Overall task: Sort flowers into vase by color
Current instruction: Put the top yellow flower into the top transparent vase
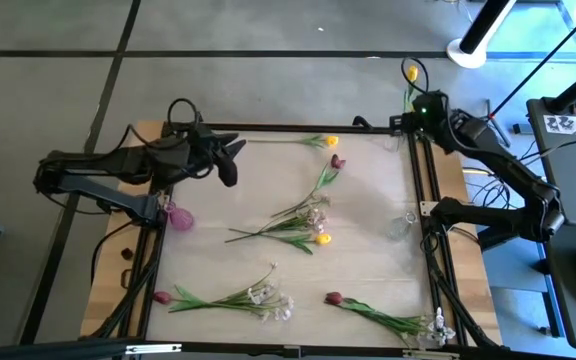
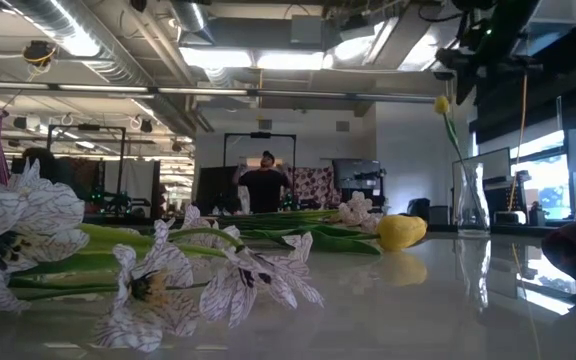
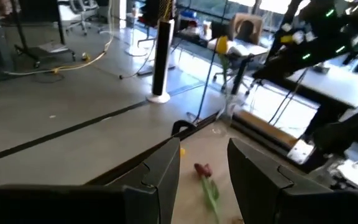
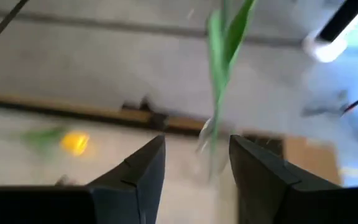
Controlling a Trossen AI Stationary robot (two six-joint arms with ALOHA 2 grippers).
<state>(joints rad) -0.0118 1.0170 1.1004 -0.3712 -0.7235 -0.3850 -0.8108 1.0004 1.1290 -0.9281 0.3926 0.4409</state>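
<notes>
The right gripper [image 4: 194,165] is hovering over the far right corner, fingers parted, the yellow tulip [image 2: 442,104] standing free in the clear glass vase [image 2: 471,205]. It should be drawing back sideways, clear of the slim green stem. The left gripper [image 1: 230,160] is waiting open.
</notes>
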